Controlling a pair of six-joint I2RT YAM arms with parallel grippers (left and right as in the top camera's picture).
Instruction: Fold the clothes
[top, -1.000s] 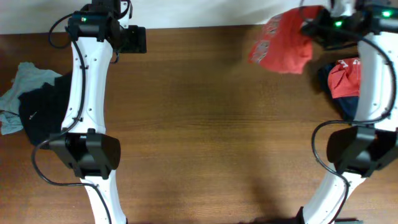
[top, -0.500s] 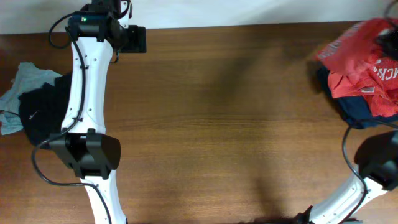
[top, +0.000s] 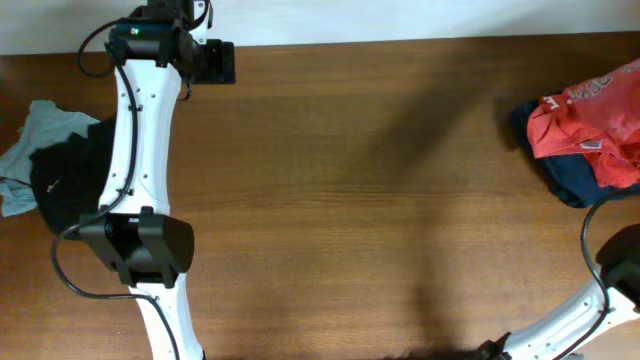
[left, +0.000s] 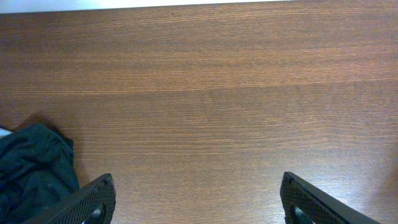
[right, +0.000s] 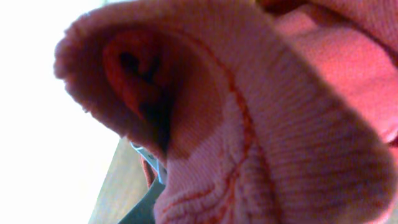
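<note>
The clothes lie in two heaps. At the left edge a pale grey-blue garment (top: 28, 140) sits under a black one (top: 68, 180), whose corner shows in the left wrist view (left: 31, 168). At the right edge a red garment with white lettering (top: 585, 125) lies over a navy one (top: 580, 182) and runs out of frame. My left gripper (top: 215, 63) hovers at the table's back edge, open over bare wood (left: 199, 200). My right gripper is outside the overhead view. Red knit cloth (right: 280, 124) fills its wrist view and hides the fingers, which are shut on it.
The brown wooden table (top: 350, 200) stretches between the two heaps. The left arm's base (top: 145, 250) stands at front left. A pale wall strip (top: 350, 18) borders the table's far edge.
The right arm swung the red garment from the back of the table out past the right edge and left the overhead view. The left arm stayed still.
</note>
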